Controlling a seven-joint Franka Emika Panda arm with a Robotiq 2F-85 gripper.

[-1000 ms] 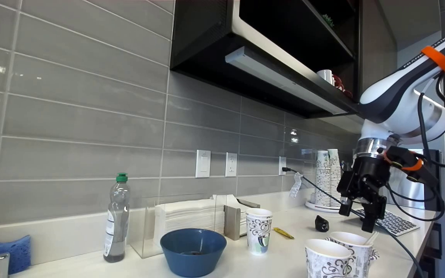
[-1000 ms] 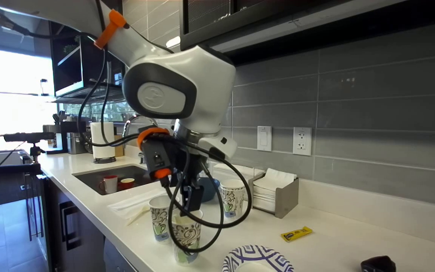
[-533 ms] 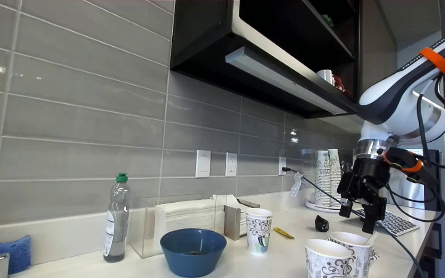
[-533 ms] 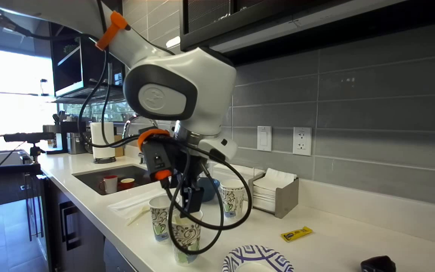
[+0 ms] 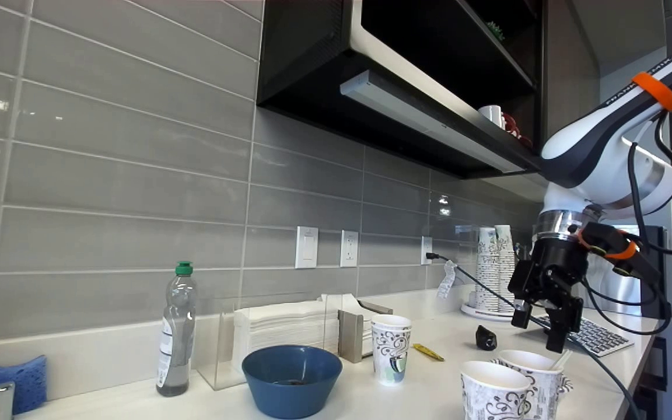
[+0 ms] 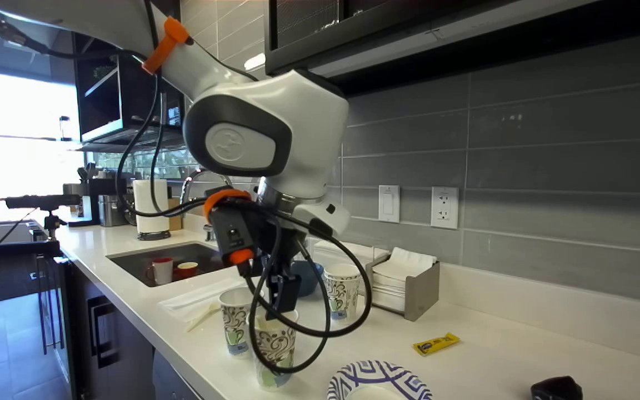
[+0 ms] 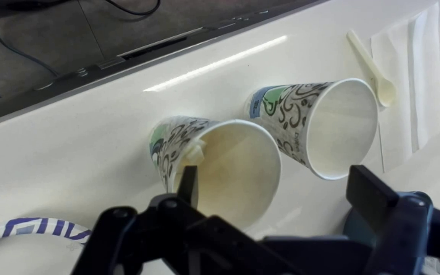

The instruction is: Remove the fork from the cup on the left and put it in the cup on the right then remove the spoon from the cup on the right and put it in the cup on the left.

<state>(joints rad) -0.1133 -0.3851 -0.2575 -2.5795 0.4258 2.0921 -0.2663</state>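
Two patterned paper cups stand close together on the counter. One cup [image 7: 239,172] [image 6: 273,345] [image 5: 540,379] holds a pale utensil [image 7: 195,151] [image 5: 562,359] against its inner side; too little shows to tell its kind. The neighbouring cup [image 7: 342,130] [image 6: 235,325] [image 5: 493,396] has nothing visible inside in the wrist view. A pale spoon [image 7: 374,72] [image 6: 203,316] lies on the counter beside a white napkin. My gripper [image 7: 275,179] [image 5: 540,332] [image 6: 284,305] is open and empty above the cups; one fingertip overlaps the rim area near the utensil in the wrist view.
A blue bowl [image 5: 291,382], a stack of paper cups [image 5: 391,350] and a napkin holder [image 5: 350,335] stand toward the wall. A patterned paper plate [image 6: 348,383] and a yellow packet [image 6: 436,344] lie nearby. A cabinet [image 5: 417,87] hangs overhead. A loose cable loop [image 6: 328,311] hangs round the gripper.
The arm has shifted only very slightly. The gripper stays open in nearly the same place, and the cups and utensils have not moved.
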